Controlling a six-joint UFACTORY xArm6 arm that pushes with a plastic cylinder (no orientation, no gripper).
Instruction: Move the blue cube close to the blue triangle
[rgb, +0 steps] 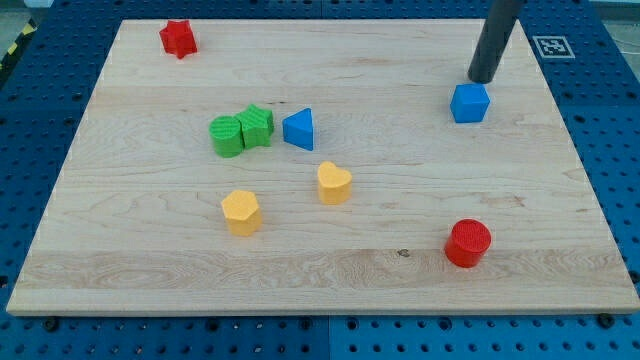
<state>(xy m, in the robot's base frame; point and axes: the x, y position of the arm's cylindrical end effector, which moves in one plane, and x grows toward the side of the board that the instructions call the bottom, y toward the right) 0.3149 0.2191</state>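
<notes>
Blue cube (470, 102) sits upper right on wooden board (330, 270); my tip (482, 79) just above it, grasping nothing; blue triangle (299, 129) just left of centre.

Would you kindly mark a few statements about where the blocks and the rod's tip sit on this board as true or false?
1. My tip is just above the blue cube, toward the view's top. True.
2. The blue cube touches the blue triangle. False: they lie far apart, the cube to the view's right.
3. Two green blocks sit just left of the triangle. True.
4. The red star is at the view's bottom right. False: it is top left; a red cylinder is bottom right.
</notes>
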